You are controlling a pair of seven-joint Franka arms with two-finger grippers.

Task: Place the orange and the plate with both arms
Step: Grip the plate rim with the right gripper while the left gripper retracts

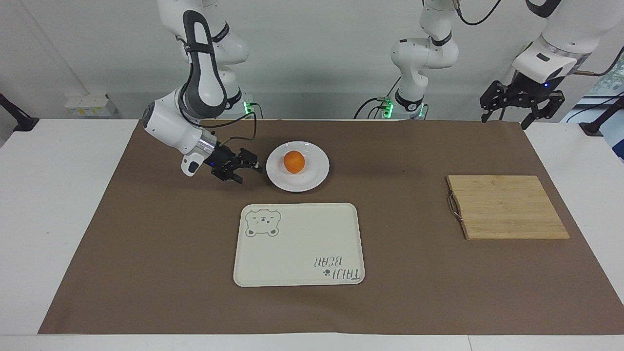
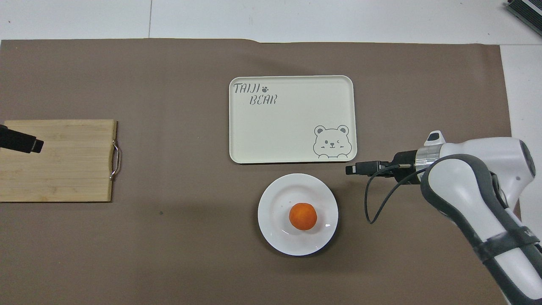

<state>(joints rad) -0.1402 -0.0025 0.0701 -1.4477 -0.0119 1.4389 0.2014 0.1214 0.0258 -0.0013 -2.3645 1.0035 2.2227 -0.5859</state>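
Well above the table near the round glossy white plate (image 1: 297, 166), the right arm's black two-finger gripper (image 1: 245, 170) points slantwise down toward the plate's rim from the right arm's end of the table, its fingers spread apart and holding nothing; a narrow strip of brown mat (image 1: 146, 253) separates it from the rim. Its white forearm slopes down from a folded elbow above. The left arm's black gripper (image 1: 521, 108) hangs high over the mat toward the left arm's end, fingers parted and empty, pointing down. A small bright-orange fruit, the orange (image 1: 294, 162), sits in the plate's middle. Farther from the robots than the plate lies a cream rectangular tray with a bear drawing (image 1: 299, 243); a bamboo cutting board with a metal handle (image 1: 507, 206) lies toward the left arm's end. Nothing stands between the right gripper and the plate.

From overhead, the right gripper (image 2: 358, 168) shows between the tray's (image 2: 292, 118) bear corner and the plate's (image 2: 279, 203) rim, apart from both. The orange (image 2: 302, 216) rests centred on the plate. Only the left gripper's tip (image 2: 29, 144) shows, over the board (image 2: 72, 169).
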